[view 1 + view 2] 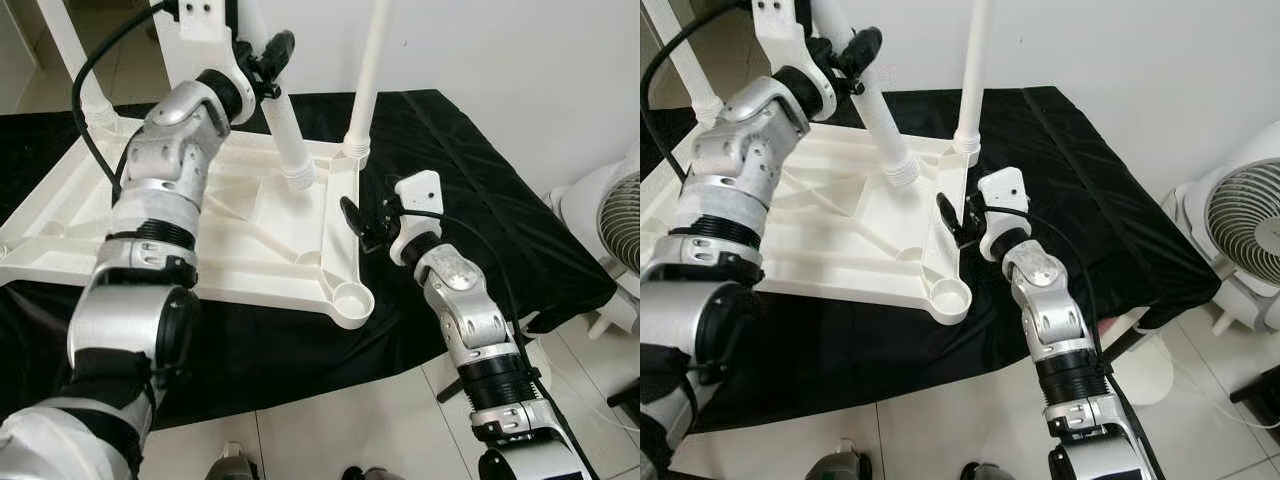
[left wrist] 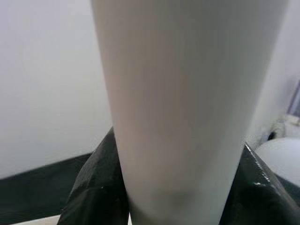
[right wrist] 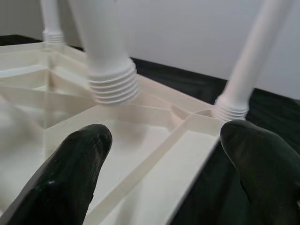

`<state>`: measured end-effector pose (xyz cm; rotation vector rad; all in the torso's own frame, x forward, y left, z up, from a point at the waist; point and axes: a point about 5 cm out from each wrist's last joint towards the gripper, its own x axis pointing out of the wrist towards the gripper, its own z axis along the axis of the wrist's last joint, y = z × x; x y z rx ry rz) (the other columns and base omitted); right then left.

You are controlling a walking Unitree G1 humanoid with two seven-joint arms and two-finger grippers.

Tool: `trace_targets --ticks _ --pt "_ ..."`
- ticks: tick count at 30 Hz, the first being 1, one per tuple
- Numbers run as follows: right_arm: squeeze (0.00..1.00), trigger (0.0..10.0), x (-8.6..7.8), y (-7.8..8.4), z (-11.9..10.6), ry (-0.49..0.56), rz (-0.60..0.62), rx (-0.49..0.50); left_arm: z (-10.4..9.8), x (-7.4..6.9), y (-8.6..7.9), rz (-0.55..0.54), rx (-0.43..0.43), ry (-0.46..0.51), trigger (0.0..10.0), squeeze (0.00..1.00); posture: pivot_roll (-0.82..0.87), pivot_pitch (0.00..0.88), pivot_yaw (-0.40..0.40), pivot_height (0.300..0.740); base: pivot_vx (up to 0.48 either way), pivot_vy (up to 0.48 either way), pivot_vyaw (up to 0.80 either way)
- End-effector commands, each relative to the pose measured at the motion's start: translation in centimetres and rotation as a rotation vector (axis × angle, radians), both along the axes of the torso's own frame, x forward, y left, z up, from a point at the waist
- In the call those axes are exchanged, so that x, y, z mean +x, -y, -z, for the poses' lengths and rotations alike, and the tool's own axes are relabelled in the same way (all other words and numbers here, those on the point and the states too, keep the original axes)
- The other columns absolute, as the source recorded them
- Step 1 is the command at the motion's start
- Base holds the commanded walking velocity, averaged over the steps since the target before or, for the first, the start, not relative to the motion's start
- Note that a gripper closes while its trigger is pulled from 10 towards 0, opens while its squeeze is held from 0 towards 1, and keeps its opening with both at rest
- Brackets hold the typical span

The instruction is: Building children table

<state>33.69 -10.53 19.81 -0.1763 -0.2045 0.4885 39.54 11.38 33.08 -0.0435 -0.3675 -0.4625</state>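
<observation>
While the white plastic tabletop (image 1: 250,235) lies upside down on the black-draped bench (image 1: 480,190), its ribbed underside faces up and an empty round socket (image 1: 352,297) sits at its near right corner. A table leg (image 1: 285,135) is tilted over the underside, its threaded end (image 3: 114,84) low above the ribs near the right edge; whether it touches them cannot be told. The left gripper (image 1: 268,60) is clamped on that leg's upper part, its black fingers (image 2: 96,187) pressed against both sides of the shaft. Two more legs stand upright in corner sockets: one (image 1: 365,75) at the far right corner, another (image 1: 80,70) at the far left. The right gripper (image 1: 358,225) hovers just beside the tabletop's right edge, its fingers (image 3: 77,164) spread apart and holding nothing. Beyond the bench to the right, a white fan (image 1: 1245,235) stands on the tiled floor (image 1: 370,420).
</observation>
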Motion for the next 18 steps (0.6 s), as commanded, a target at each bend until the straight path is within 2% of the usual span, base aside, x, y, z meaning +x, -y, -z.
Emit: trace_targets --ticks 1,5,7,9,12,18 --pt "0.0 10.0 -0.1 -0.7 -0.4 -0.005 -0.037 0.012 -0.4 -0.3 0.5 -0.03 0.014 0.042 10.0 0.0 0.09 0.036 -0.011 0.74 0.0 0.0 0.0" --pt "0.0 10.0 0.4 -1.1 -0.6 -0.018 -0.042 0.023 0.2 -0.9 1.3 -0.048 0.033 0.084 10.0 0.0 0.08 0.029 0.004 0.74 0.0 0.0 0.0" --pt "0.0 10.0 0.8 -1.4 -0.7 -0.014 -0.039 0.021 1.1 -1.3 1.8 -0.062 0.068 0.119 10.0 0.0 0.07 0.03 0.002 0.74 0.0 0.0 0.0" --pt "0.0 10.0 0.8 -1.4 -0.7 -0.014 -0.039 0.021 1.1 -1.3 1.8 -0.062 0.068 0.119 10.0 0.0 0.07 0.03 0.002 0.74 0.0 0.0 0.0" --pt "0.0 10.0 1.2 -1.7 -1.1 0.012 -0.022 -0.001 3.4 -1.9 2.1 -0.074 0.121 0.131 10.0 0.0 0.05 0.043 -0.01 0.74 0.0 0.0 0.0" --pt "0.0 10.0 1.2 -1.7 -1.0 0.009 -0.017 0.001 4.5 -2.3 2.2 -0.075 0.125 0.119 10.0 0.0 0.05 0.042 -0.011 0.74 0.0 0.0 0.0"
